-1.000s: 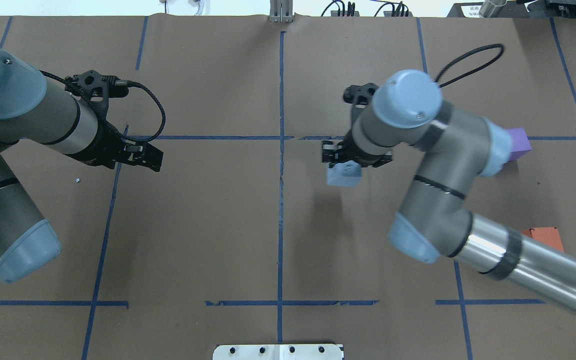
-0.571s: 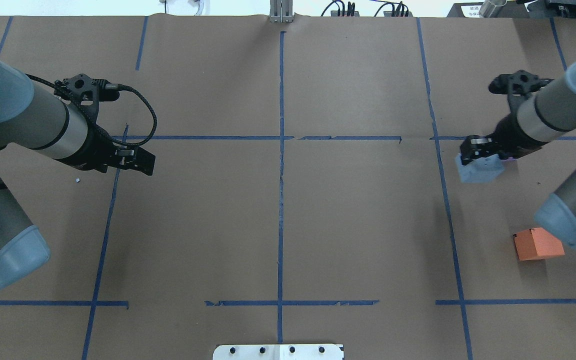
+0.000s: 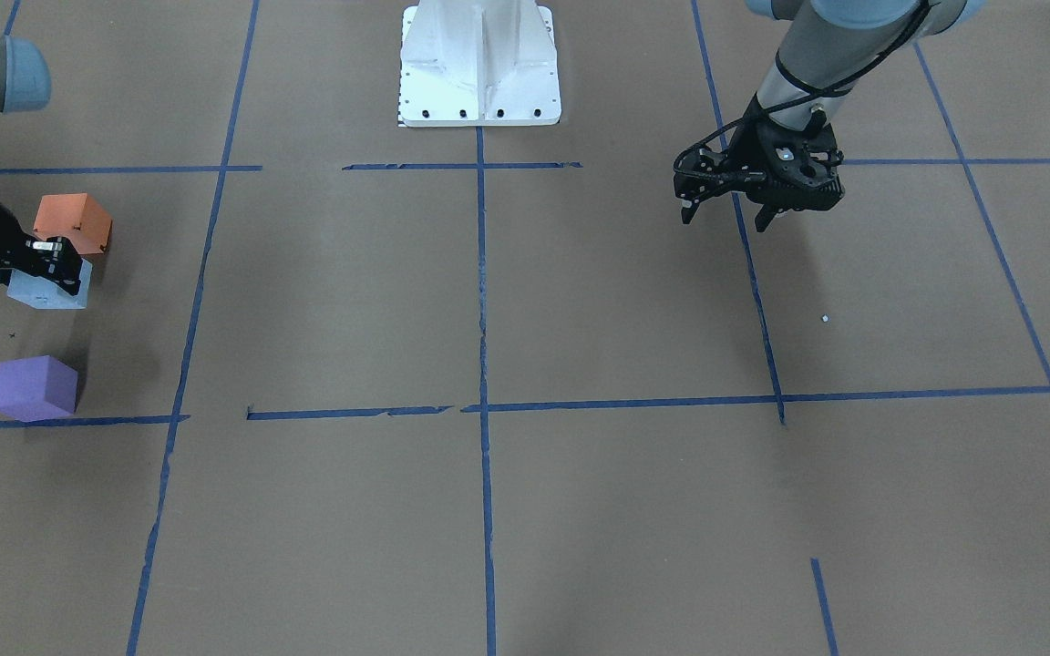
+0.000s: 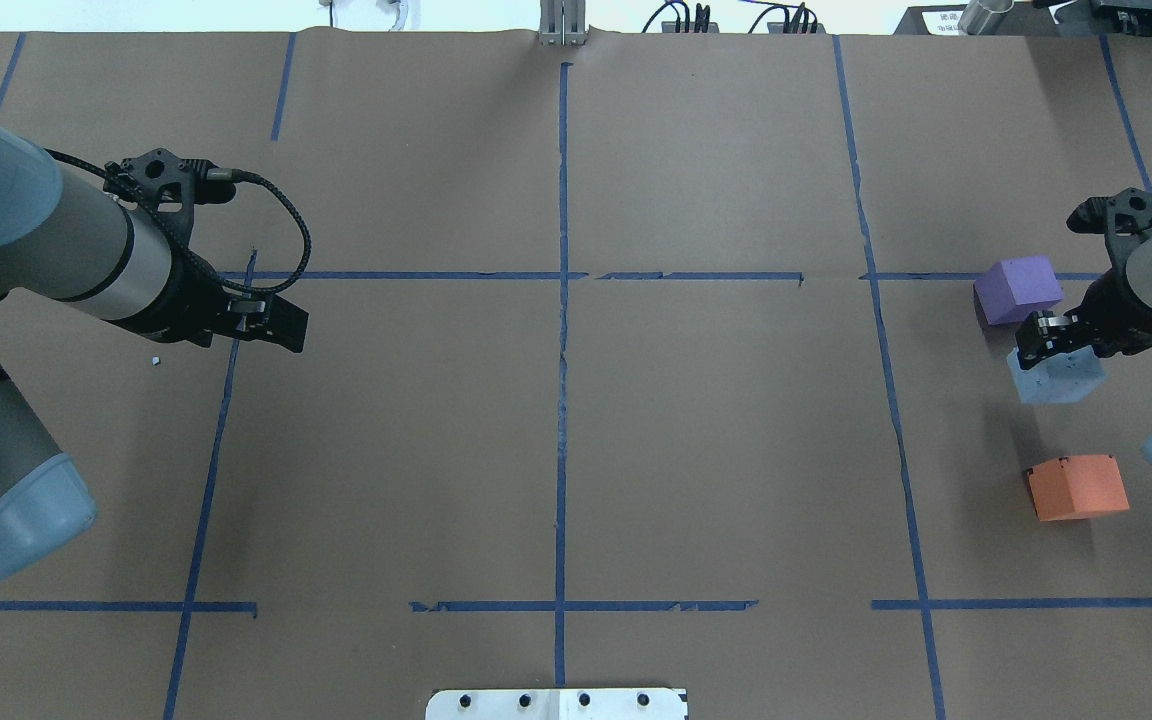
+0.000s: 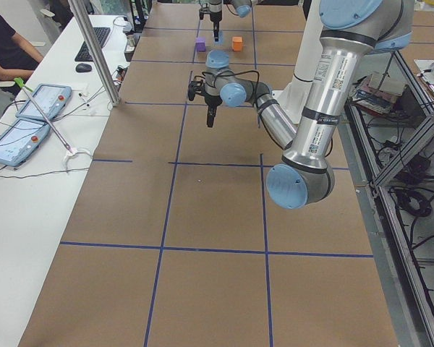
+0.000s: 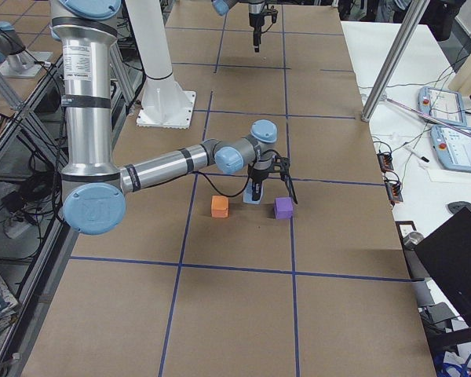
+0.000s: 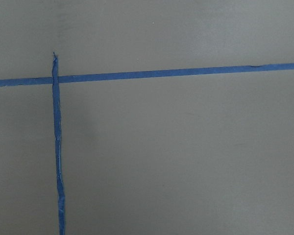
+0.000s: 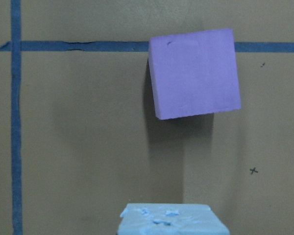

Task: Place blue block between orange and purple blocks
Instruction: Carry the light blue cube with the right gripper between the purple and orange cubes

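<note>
My right gripper (image 4: 1061, 338) is shut on the light blue block (image 4: 1056, 376) and holds it low over the table at the right side. The block sits between the purple block (image 4: 1018, 288) beyond it and the orange block (image 4: 1076, 487) nearer the robot. I cannot tell whether it touches the table. The front-facing view shows the blue block (image 3: 44, 290), the orange block (image 3: 72, 223) and the purple block (image 3: 33, 387) in a rough line. The right wrist view shows the blue block's top (image 8: 172, 220) below the purple block (image 8: 195, 73). My left gripper (image 4: 281, 325) is open and empty over the left side.
Brown paper with blue tape lines (image 4: 561, 330) covers the table. The robot's white base plate (image 3: 479, 64) stands at the near edge. Operators' tablets (image 5: 29, 116) lie on a side table beyond the far edge.
My right arm has carried the blue block from the table's middle to the right and then down between the purple and orange blocks. My left arm shifted slightly left.
</note>
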Tool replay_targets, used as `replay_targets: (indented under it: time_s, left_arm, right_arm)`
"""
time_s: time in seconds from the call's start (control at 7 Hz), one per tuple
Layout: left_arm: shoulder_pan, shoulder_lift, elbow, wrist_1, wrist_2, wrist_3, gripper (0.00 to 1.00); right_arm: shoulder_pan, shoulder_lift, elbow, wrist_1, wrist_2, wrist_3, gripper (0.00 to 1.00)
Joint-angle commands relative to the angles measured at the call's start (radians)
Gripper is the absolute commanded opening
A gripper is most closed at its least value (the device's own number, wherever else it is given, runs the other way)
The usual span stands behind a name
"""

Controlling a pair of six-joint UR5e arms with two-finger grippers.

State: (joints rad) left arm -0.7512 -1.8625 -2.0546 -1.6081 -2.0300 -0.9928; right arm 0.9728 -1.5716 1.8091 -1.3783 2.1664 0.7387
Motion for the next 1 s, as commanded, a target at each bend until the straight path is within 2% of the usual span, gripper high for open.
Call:
replay_targets:
  time_s: [0.0,0.14,0.29,0.43,0.57,0.86]
  left_arm:
    - [0.0,0.0,-0.001,0.001,0.001,-0.009,1.0]
    - [0.0,0.0,-0.002,0.001,0.001,-0.012,1.0]
    - [0.0,0.0,-0.01,0.001,0.001,-0.013,1.0]
    - [0.0,0.002,-0.012,0.002,0.001,-0.013,1.0]
    - [0.0,0.0,-0.013,0.002,0.001,-0.013,1.0]
    - [0.0,0.002,-0.013,0.002,0.002,-0.013,1.0]
  right_arm:
    - [-0.002,0.022,-0.132,0.133,-0.002,0.043,0.13]
    - [-0.002,0.022,-0.158,0.216,0.003,0.11,0.12]
    - [-0.002,0.012,-0.157,0.226,0.001,0.114,0.13]
    - [-0.009,0.012,-0.162,0.226,-0.005,0.116,0.48]
    - [-0.016,0.01,-0.162,0.226,-0.008,0.11,0.99]
    - [-0.011,-0.019,-0.131,0.251,-0.008,0.097,1.0]
